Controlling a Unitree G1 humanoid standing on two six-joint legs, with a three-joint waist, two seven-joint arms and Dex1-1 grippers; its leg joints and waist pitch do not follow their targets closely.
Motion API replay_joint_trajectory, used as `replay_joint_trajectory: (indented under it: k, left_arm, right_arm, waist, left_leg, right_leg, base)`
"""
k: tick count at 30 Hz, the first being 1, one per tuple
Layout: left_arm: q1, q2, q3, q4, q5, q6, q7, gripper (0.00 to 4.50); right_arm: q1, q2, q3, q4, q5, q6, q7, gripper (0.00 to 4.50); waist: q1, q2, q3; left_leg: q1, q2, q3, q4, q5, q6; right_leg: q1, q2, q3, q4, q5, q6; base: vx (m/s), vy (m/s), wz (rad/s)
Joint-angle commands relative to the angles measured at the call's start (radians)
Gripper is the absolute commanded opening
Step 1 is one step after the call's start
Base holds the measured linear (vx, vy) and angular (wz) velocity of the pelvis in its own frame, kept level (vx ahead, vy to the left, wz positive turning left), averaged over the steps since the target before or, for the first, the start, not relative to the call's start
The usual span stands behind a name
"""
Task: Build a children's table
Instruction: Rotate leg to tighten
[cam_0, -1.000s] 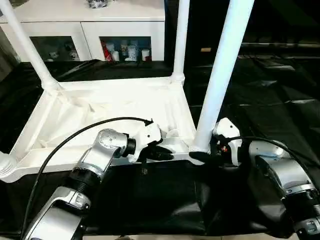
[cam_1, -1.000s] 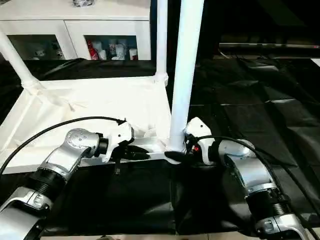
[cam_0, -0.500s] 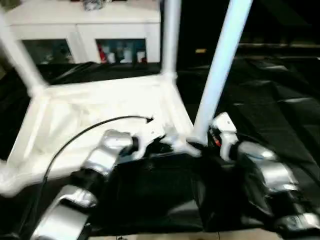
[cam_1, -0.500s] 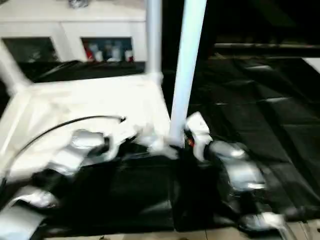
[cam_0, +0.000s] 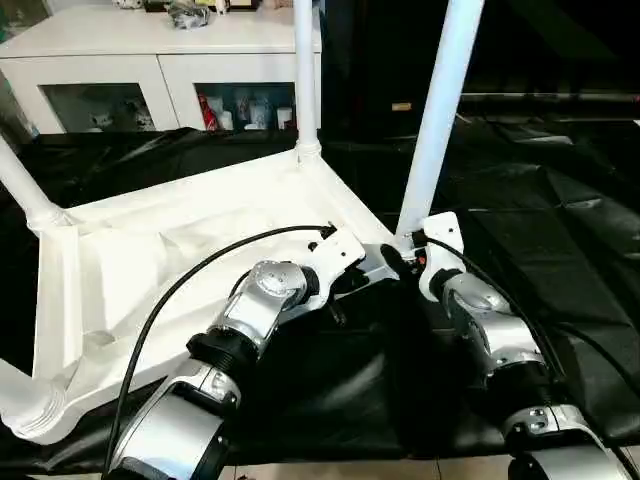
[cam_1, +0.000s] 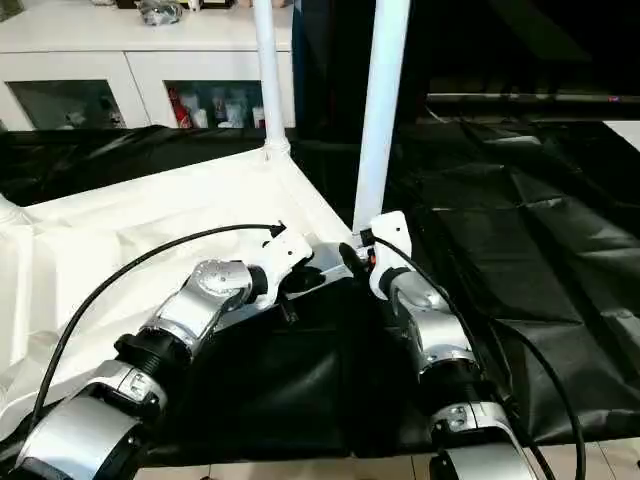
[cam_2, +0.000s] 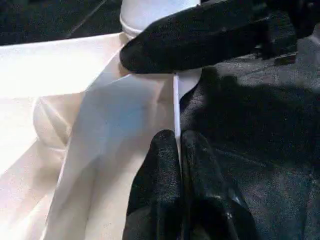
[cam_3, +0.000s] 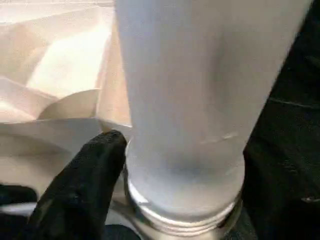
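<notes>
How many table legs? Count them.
4: left leg at the far left corner, middle leg at the far corner, right leg by the right gripper. A fourth is at the near left corner.

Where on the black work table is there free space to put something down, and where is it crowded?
Free: black cover right of the near leg. Crowded: near corner, where left gripper pinches the tabletop rim and right gripper meets the leg's base.

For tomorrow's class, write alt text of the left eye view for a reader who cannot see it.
Two silver robot arms reach to the near corner of an upturned white tabletop on a black-covered work table. The right gripper sits at the base of an upright white leg; the left gripper pinches the rim beside it.
</notes>
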Motion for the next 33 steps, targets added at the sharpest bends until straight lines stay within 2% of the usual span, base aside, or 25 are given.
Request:
replay_joint_trajectory:
  k: [1,3,4,6,8,9,10,12,15,18,23,33]
  left_arm:
    - [0.032,-0.004,-0.029,-0.003,-0.026,-0.047,-0.076,0.0]
    - [0.038,0.023,-0.031,-0.013,-0.033,-0.079,-0.125,0.0]
    - [0.048,0.058,-0.026,-0.028,-0.05,-0.106,-0.191,0.0]
    - [0.055,0.085,-0.024,-0.04,-0.064,-0.128,-0.242,0.0]
    - [0.058,0.102,-0.026,-0.044,-0.066,-0.146,-0.264,0.0]
    - [0.06,0.112,-0.024,-0.05,-0.075,-0.148,-0.29,0.0]
    - [0.062,0.123,-0.02,-0.058,-0.089,-0.148,-0.324,0.0]
    - [0.066,0.132,-0.014,-0.075,-0.111,-0.144,-0.373,0.0]
    - [0.07,0.138,-0.012,-0.093,-0.132,-0.145,-0.42,0.0]
    - [0.071,0.139,-0.013,-0.097,-0.148,-0.14,-0.455,0.0]
    - [0.069,0.138,-0.011,-0.09,-0.147,-0.142,-0.461,0.0]
    - [0.079,0.142,-0.007,-0.1,-0.143,-0.134,-0.471,0.0]
  right_arm:
    - [-0.004,-0.011,0.029,-0.051,0.039,-0.004,0.105,3.84]
    - [0.012,-0.065,0.055,-0.096,0.044,0.009,0.202,4.06]
    - [0.045,-0.157,0.099,-0.164,0.032,0.023,0.324,4.06]
    - [0.075,-0.228,0.125,-0.22,0.029,0.03,0.417,4.18]
    - [0.092,-0.262,0.132,-0.247,0.032,0.031,0.464,4.18]
    - [0.102,-0.289,0.134,-0.264,0.035,0.033,0.495,4.18]
    - [0.113,-0.318,0.134,-0.282,0.042,0.035,0.537,4.18]
    - [0.123,-0.345,0.139,-0.3,0.05,0.045,0.582,4.18]
    - [0.128,-0.363,0.146,-0.315,0.059,0.057,0.598,4.18]
    - [0.123,-0.354,0.144,-0.309,0.067,0.067,0.597,4.18]
    - [0.109,-0.329,0.143,-0.296,0.069,0.072,0.601,3.68]
    - [0.106,-0.324,0.155,-0.284,0.067,0.07,0.611,2.87]
  waist:
    - [0.0,-0.02,-0.049]
    - [0.003,-0.021,-0.05]
    - [0.008,-0.018,-0.05]
    - [0.018,-0.021,-0.05]
    - [0.019,-0.02,-0.051]
    - [0.02,-0.02,-0.053]
    - [0.022,-0.016,-0.054]
    - [0.023,-0.017,-0.054]
    - [0.023,-0.016,-0.054]
    - [0.025,-0.016,-0.051]
    - [0.025,-0.018,-0.051]
    - [0.026,-0.016,-0.052]
  left_leg:
    - [0.007,0.034,-0.022,-0.077,-0.318,0.044]
    - [0.008,0.034,-0.019,-0.075,-0.296,0.054]
    - [0.008,0.036,-0.017,-0.073,-0.276,0.062]
    - [0.01,0.04,-0.014,-0.07,-0.262,0.078]
    - [0.0,0.039,-0.016,-0.07,-0.232,0.086]
    - [0.0,0.039,-0.016,-0.069,-0.224,0.087]
    - [0.002,0.042,-0.015,-0.067,-0.21,0.09]
    - [0.001,0.043,-0.014,-0.066,-0.202,0.094]
    - [0.002,0.043,-0.012,-0.064,-0.201,0.097]
    - [0.007,0.043,-0.011,-0.066,-0.22,0.087]
    - [0.006,0.043,-0.013,-0.068,-0.228,0.071]
    - [0.004,0.043,-0.013,-0.067,-0.212,0.074]
  right_leg:
    - [0.033,-0.044,0.026,-0.091,-0.363,-0.176]
    - [0.034,-0.045,0.027,-0.09,-0.342,-0.187]
    - [0.035,-0.045,0.028,-0.086,-0.314,-0.199]
    - [0.037,-0.045,0.031,-0.083,-0.278,-0.204]
    - [0.044,-0.047,0.028,-0.076,-0.254,-0.21]
    - [0.044,-0.046,0.028,-0.074,-0.243,-0.213]
    - [0.043,-0.046,0.028,-0.07,-0.211,-0.23]
    - [0.044,-0.043,0.026,-0.065,-0.183,-0.249]
    - [0.042,-0.044,0.026,-0.064,-0.179,-0.262]
    - [0.039,-0.046,0.027,-0.071,-0.236,-0.254]
    - [0.039,-0.046,0.028,-0.071,-0.258,-0.239]
    - [0.04,-0.046,0.027,-0.069,-0.238,-0.242]
  base:
    - [0.0,0.0,0.0]
    - [0.0,0.0,0.0]
    - [0.0,0.0,0.0]
    - [0.0,0.0,0.0]
    - [0.0,0.0,0.0]
    - [0.0,0.0,0.0]
    - [0.0,0.0,0.0]
    - [0.0,0.0,0.0]
    - [0.0,0.0,0.0]
    - [0.0,0.0,0.0]
    - [0.0,0.0,0.0]
    - [0.0,0.0,0.0]
